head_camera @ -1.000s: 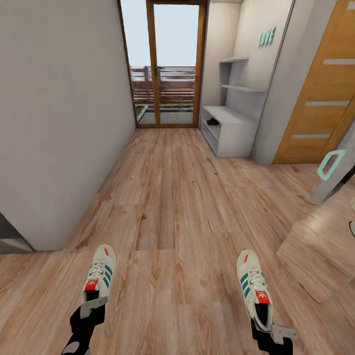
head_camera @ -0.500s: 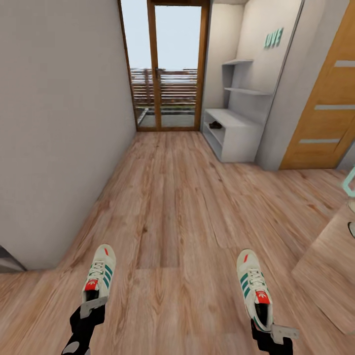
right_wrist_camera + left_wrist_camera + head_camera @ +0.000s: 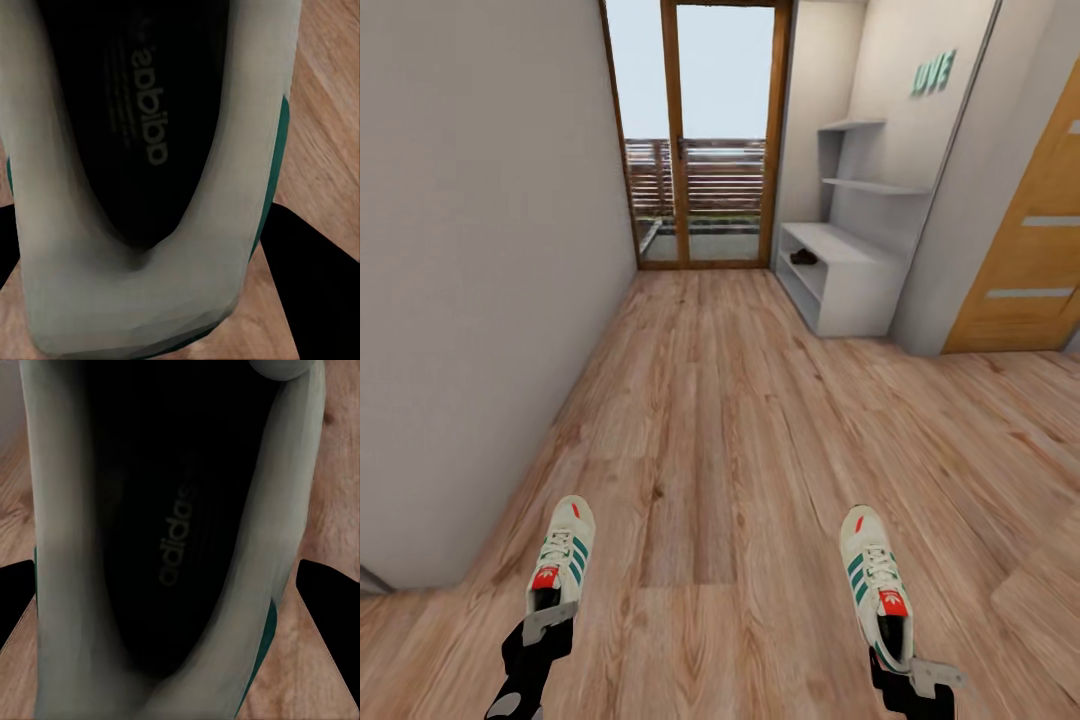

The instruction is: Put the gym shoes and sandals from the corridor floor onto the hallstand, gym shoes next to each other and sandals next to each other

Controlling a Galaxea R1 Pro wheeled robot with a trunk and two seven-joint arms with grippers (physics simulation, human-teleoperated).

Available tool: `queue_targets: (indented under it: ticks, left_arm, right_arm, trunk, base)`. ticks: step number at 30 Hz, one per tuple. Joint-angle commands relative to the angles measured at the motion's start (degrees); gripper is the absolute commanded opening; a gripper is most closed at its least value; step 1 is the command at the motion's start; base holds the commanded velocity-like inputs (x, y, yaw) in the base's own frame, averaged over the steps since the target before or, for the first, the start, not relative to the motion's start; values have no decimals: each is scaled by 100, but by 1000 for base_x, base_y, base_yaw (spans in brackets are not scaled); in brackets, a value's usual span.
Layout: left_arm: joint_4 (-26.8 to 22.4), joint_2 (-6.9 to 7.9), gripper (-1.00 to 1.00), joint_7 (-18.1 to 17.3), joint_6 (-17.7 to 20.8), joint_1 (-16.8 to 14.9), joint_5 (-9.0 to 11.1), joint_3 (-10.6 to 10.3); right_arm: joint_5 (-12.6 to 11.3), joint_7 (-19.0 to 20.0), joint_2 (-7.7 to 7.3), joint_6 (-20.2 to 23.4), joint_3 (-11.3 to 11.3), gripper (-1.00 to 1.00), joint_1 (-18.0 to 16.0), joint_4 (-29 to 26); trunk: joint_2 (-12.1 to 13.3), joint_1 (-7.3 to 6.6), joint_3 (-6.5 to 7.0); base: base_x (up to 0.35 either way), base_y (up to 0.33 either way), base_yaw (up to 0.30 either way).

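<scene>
Both gym shoes hang over the corridor floor (image 3: 710, 430), toes pointing away from me. My left gripper (image 3: 548, 622) is shut on the heel of the left gym shoe (image 3: 563, 555), whose dark insole (image 3: 161, 517) appears between the black fingers (image 3: 326, 592). My right gripper (image 3: 905, 665) is shut on the heel of the right gym shoe (image 3: 873, 580), whose inside (image 3: 142, 112) also shows at close range. The pale hallstand (image 3: 855, 285) stands far ahead on the right. A small dark sandal-like shape (image 3: 803, 257) lies in the open compartment under its flat top, too small to make out further.
A grey wall (image 3: 480, 250) runs along the left. A wood-framed glass door (image 3: 715, 130) closes the corridor's far end. An orange-brown door (image 3: 1030, 260) stands right of the hallstand. A slab of wood-grain surface (image 3: 1045, 610) juts in at the lower right.
The whole picture has shifted, so the camera has moved: the hallstand sits further right and slightly larger, and the objects at the right edge have slid out. Both shoes stay held.
</scene>
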Motion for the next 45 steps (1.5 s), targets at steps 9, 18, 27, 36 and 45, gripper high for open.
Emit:
queue_targets:
  ticks: [9, 18, 27, 36, 45]
  left_arm:
    - [5, 1, -100, -2, -20, -3, 52, -15]
    - [9, 5, -100, -2, -20, -3, 52, -15]
    - [8, 1, -100, -2, -20, -3, 52, -15]
    - [8, 1, -100, -2, -20, -3, 52, -15]
    - [8, 1, -100, -2, -20, -3, 52, -15]
  right_arm:
    - [-63, -51, 16, -15, 51, -100, -3, -7]
    - [-70, -52, 28, -18, 45, -100, -3, -13]
    - [-38, -27, 6, -15, 51, -100, -3, -7]
    - [-36, -26, 5, -15, 51, -100, -3, -4]
    - [-9, -5, 6, -15, 68, -100, -3, 1]
  trunk:
    - [-2, 2, -5]
    - [-2, 2, -5]
    - [-2, 2, -2]
    - [-2, 2, 52]
    - [-2, 2, 62]
  base:
    - [339, 103, 0]
    - [339, 102, 0]
    - [339, 64, -4]
    - [339, 4, -78]
    - [339, 0, -11]
